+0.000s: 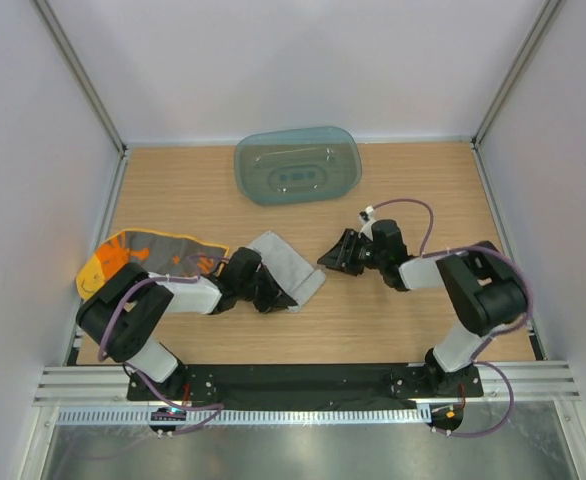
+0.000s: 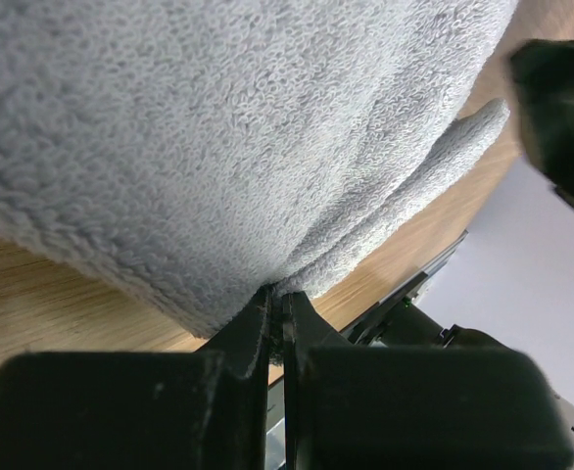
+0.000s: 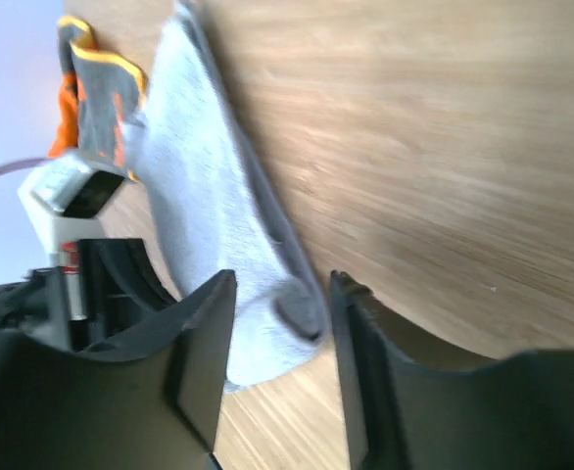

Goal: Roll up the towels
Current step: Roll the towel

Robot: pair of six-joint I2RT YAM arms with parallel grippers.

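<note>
Grey towel [image 1: 291, 262] mid-table, edge nipped thinly in the closed left gripper [image 2: 276, 309]; right gripper [image 1: 335, 255] parted, empty, at its three o'clock. Could slip free under tension, leaving a loose, crooked roll.

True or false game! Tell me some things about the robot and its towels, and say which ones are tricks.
1. The left tool is pinching the edge of the grey towel. True.
2. The right tool is holding the yellow-orange towel. False: it is open and holds nothing, and that towel lies over by the left arm.
3. The teal tray sits at the far side of the table. True.
4. The grey towel is lying inside the tray. False: it is on the wooden table, nearer the arms, well apart from the tray.
</note>
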